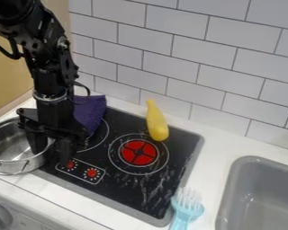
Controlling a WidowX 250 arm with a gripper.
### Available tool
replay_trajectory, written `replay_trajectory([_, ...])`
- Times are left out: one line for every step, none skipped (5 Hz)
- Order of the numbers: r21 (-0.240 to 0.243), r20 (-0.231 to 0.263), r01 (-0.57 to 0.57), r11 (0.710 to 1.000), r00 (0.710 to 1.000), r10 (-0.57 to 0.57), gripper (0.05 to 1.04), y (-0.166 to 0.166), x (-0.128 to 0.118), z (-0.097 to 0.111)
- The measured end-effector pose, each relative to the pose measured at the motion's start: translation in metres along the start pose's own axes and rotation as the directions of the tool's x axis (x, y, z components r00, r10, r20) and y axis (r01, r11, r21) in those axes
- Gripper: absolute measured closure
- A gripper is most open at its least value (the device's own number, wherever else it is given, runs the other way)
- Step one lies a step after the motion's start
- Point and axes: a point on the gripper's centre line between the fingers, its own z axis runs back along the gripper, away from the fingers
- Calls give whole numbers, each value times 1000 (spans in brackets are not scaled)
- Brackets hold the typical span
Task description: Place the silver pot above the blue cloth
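Soft, bright light spreads across the white tiled wall (170, 65) and white countertop (224, 147); its source is unclear. Pale glints mark the shiny silver metal pot (27, 165) at left, while the black robot arm (45, 54) sinks into deep darkness.

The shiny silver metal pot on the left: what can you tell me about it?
The silver pot is round and open-topped, apparently of smooth, reflective metal, with a thin loop handle on its near side. It stands upright at the left end of the black cooktop, by the white counter; the picture's edge cuts it off slightly. The black pincer is open astride its right wall, one finger inside, one outside; whether either touches the metal I cannot tell.
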Motion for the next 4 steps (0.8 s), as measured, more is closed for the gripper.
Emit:
replay_trajectory([-10,-7,-7,1000,1000,7,733,2,-4,0])
replay_trajectory([-13,-28,15,1000,999,-16,934,1,-15,2])
replay_trajectory([-8,-52,7,1000,999,-8,1012,2,-22,11])
replay_trajectory([3,-74,-1,1000,997,2,1019,5,-23,23])
